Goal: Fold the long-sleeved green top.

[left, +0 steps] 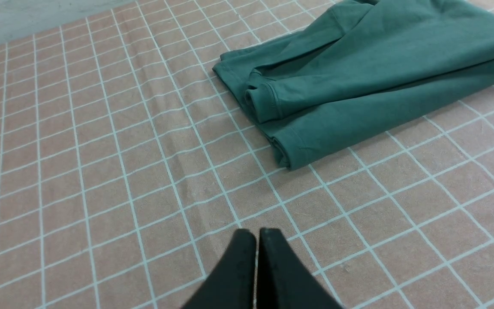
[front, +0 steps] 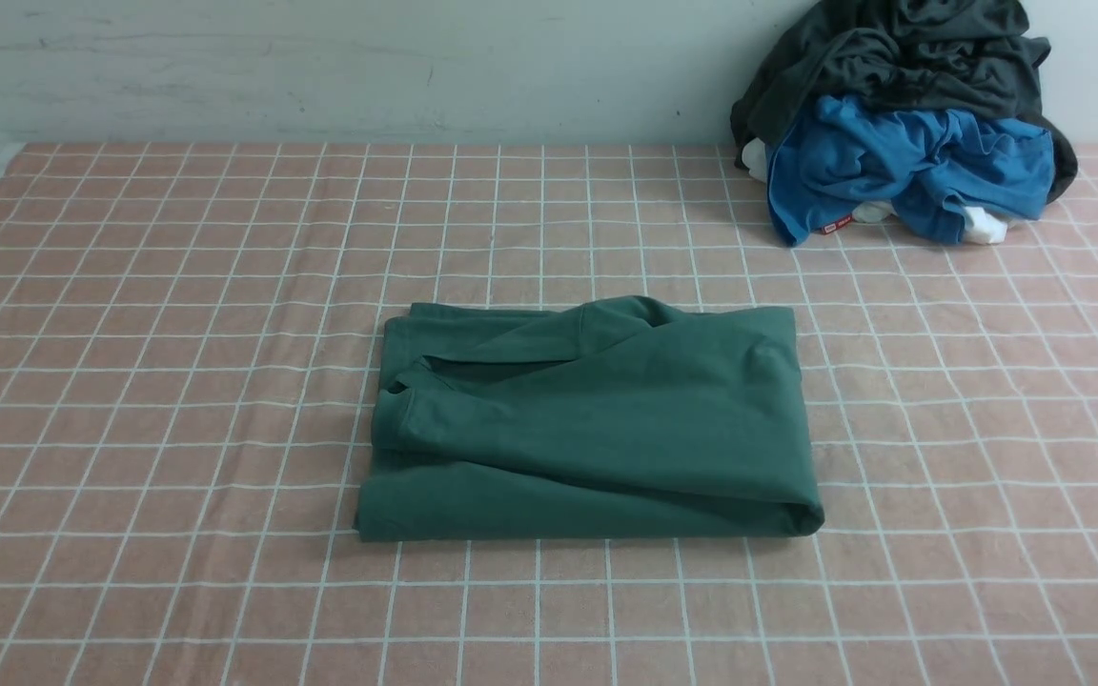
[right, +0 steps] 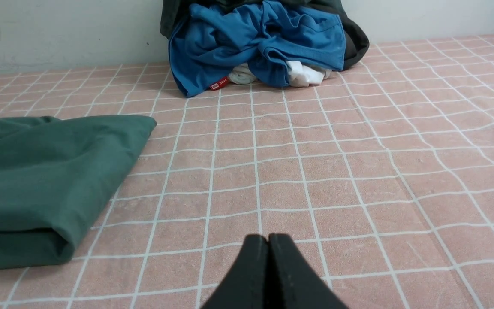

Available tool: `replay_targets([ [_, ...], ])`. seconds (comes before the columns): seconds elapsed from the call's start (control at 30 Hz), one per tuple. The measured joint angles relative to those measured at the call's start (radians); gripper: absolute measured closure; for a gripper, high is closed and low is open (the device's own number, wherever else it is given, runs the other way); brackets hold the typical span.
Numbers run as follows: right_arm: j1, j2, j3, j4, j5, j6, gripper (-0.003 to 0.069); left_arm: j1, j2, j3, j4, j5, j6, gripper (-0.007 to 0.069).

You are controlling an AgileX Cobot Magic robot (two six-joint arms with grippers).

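Note:
The green long-sleeved top (front: 597, 419) lies folded into a thick rectangle on the middle of the checked cloth. It also shows in the left wrist view (left: 358, 73), with a rolled cuff at its edge, and in the right wrist view (right: 45, 180). Its label and logo are hidden. My left gripper (left: 257, 234) is shut and empty, above bare cloth and well apart from the top's left end. My right gripper (right: 268, 238) is shut and empty, above bare cloth to the right of the top. Only a dark gripper tip shows in the front view, at the bottom-left corner.
A pile of clothes stands at the back right against the wall: a dark grey garment (front: 911, 48) over a bright blue garment (front: 902, 162), with white fabric (right: 302, 75) under them. The pink checked cloth (front: 177, 381) covers the table. The wall (front: 368, 67) bounds the far edge.

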State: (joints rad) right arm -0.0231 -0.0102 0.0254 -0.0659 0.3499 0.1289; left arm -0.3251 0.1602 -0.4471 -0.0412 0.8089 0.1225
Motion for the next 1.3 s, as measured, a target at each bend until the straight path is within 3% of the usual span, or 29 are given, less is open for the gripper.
replay_targets([
  [1.07,0.0,0.0,0.0,0.0,0.0,-0.001,0.0673,0.0,0.0,0.019,-0.009,-0.02,0.0,0.0631],
  [1.17,0.0,0.0,0.0,0.0,0.0,-0.001,0.0673,0.013,-0.009,0.062,-0.01,-0.094,-0.007,0.0631],
  [1.3,0.0,0.0,0.0,0.0,0.0,-0.001,0.0673,0.128,-0.072,0.18,0.019,-0.334,-0.091,0.0631],
])
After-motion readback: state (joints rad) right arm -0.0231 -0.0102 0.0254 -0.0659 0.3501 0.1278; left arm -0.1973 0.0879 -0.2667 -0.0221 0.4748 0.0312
